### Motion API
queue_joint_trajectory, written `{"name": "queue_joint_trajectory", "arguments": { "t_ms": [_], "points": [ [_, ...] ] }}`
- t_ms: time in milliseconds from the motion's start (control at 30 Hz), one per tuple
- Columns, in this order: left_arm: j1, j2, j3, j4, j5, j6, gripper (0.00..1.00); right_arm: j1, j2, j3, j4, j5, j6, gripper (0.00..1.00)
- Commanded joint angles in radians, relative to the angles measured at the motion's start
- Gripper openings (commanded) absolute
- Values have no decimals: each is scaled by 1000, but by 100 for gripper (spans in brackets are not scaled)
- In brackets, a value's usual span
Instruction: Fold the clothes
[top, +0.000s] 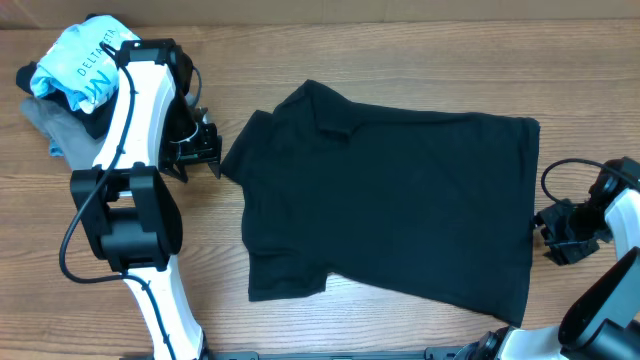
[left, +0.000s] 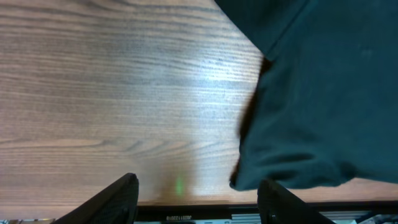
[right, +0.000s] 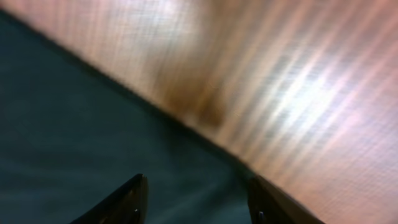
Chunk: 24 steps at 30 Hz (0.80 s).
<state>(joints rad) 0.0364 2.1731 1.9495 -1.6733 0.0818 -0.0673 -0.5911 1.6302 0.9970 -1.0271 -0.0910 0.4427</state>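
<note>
The clothes, one large black garment, lie spread nearly flat on the wooden table. One sleeve points left and the hem is on the right. My left gripper hovers just off that left sleeve, apart from it. In the left wrist view it is open over bare wood, with the black sleeve to the upper right. My right gripper sits at the hem's right edge. Seen from the right wrist, it is open above the fabric, the image blurred.
A light-blue printed shirt and a grey garment are piled at the back left, behind the left arm. A black cable loops by the right arm. Bare wood lies right of the hem.
</note>
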Motion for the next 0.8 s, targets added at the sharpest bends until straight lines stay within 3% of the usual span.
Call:
{"name": "queue_joint_trajectory", "arguments": {
  "t_ms": [0, 200, 333, 567, 767],
  "points": [
    [0, -115, 16, -6, 20, 27, 67, 2, -43, 33, 1, -188, -107, 56],
    [-20, -177, -16, -17, 45, 26, 71, 3, -89, 33, -39, -357, -193, 56],
    [-58, -179, -175, 14, 127, 27, 69, 3, -105, 33, -64, -363, -216, 56],
    [-129, -179, -516, 230, 145, -43, 69, 3, -104, 33, -55, -363, -216, 59],
    [-150, -179, -753, 449, 261, -54, 73, 3, -104, 33, -41, -359, -216, 61]
  ]
}}
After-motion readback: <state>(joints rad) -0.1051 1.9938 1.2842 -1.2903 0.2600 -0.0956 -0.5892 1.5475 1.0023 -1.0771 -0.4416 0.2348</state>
